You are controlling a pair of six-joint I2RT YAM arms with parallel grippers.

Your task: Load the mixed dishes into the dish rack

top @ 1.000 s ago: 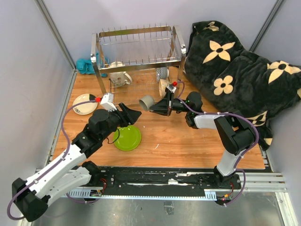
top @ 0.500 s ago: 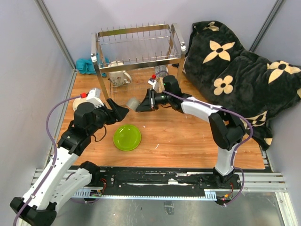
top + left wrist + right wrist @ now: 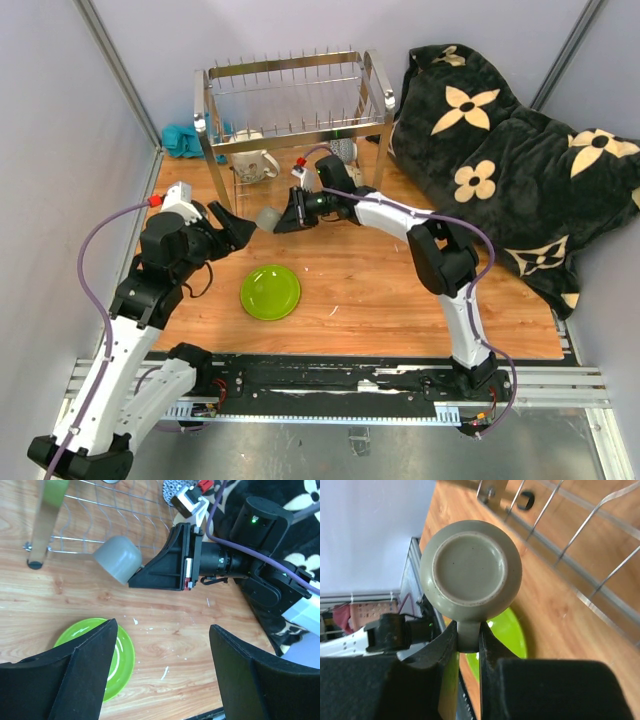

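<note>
My right gripper (image 3: 283, 217) is shut on the handle of the small grey mug (image 3: 267, 217) and holds it on its side above the table, just in front of the dish rack (image 3: 290, 90), near its front-left leg. In the right wrist view the mug's base (image 3: 470, 567) faces the camera, with the handle pinched between the fingers of the right gripper (image 3: 468, 640). My left gripper (image 3: 235, 226) is open and empty, left of the mug; its own view shows the left gripper (image 3: 162, 670), the mug (image 3: 118, 558) and the lime-green plate (image 3: 122, 652). The lime-green plate (image 3: 270, 292) lies flat on the table.
A white mug with green inside (image 3: 255, 163) and a blue-patterned bowl (image 3: 343, 150) sit on the rack's lower wire tier. A teal cloth (image 3: 183, 140) lies at the back left. A black flowered blanket (image 3: 500, 150) fills the right side. The cream plate is hidden.
My right gripper has carried the grey mug to the left, toward the rack's front-left leg. My left arm has pulled back to the left, away from the green plate.
</note>
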